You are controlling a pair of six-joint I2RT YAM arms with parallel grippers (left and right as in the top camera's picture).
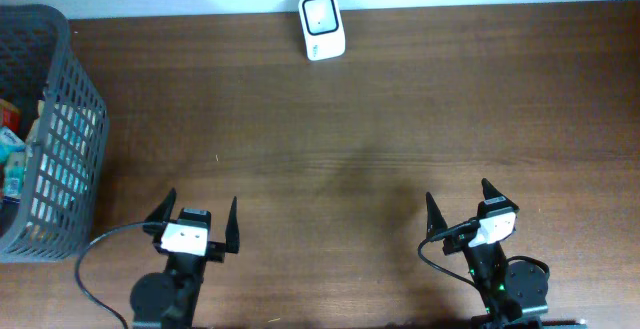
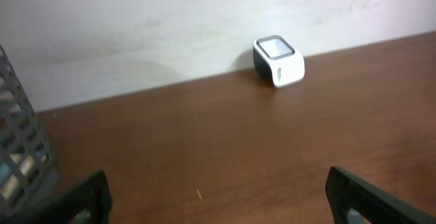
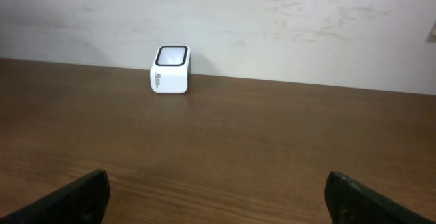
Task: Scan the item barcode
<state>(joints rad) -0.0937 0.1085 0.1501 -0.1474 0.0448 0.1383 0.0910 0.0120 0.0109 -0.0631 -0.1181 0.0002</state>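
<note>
Starting condition: my left gripper [image 1: 201,204] and right gripper [image 1: 458,191] both stand with jaws wide apart and hold nothing. Each sits well short of the scanner [image 1: 322,26], 1 to its near left and 1 to its near right. The scanner rests at the far edge of the table [image 1: 400,109], window facing up. The items [image 1: 10,154] lie in the basket [image 1: 72,119], far to the left of the scanner; no barcode shows from here. I judge the step in hand to be the pick, and the left gripper suits it, being the 1 on the basket's side of the scanner. Procedure: 1) enter the basket from above, clear of its rim; 2) close on 1 item only, across faces that carry no label, so my fingers do not cover the code; 3) find the barcode once the item is lifted, then turn it down toward the window; 4) hold it level and steady just above the scanner, not touching.
</note>
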